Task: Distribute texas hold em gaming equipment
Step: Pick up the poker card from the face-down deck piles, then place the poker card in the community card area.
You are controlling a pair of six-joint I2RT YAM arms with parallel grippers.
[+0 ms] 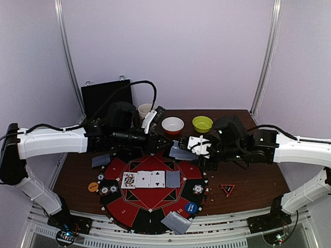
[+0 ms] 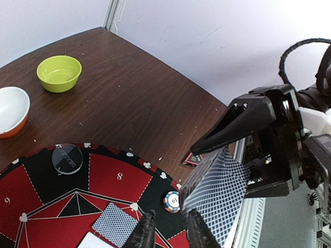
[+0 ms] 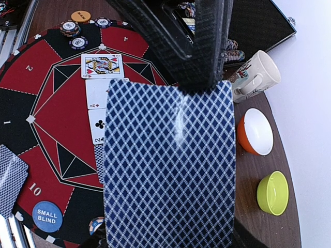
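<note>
In the right gripper [image 1: 187, 149], above the round mat [image 1: 155, 217], a stack of cards [image 2: 217, 199] sits clamped, backs up. The left gripper [image 2: 168, 230] meets the stack's edge with its jaws nearly together; I cannot tell whether they pinch a card. Beneath both grippers a row of cards [image 1: 150, 179] lies on the mat.

- The left arm [image 1: 51, 140] and the right arm [image 1: 302, 147] are clad in smooth white shells, which are joined by black joint housings.
- A black cable [image 1: 139, 82] is looped over the left arm, and a second black cable [image 2: 302, 44] is arched behind the right wrist.
- The left gripper [image 1: 168, 143] is built in black, and its fingers [image 3: 207, 41] are patterned with a fine carbon-like weave.
- The right gripper [image 1: 182, 149] is backed by a white block, and its upper finger [image 2: 232, 126] is tapered to a blunt black wedge.
</note>
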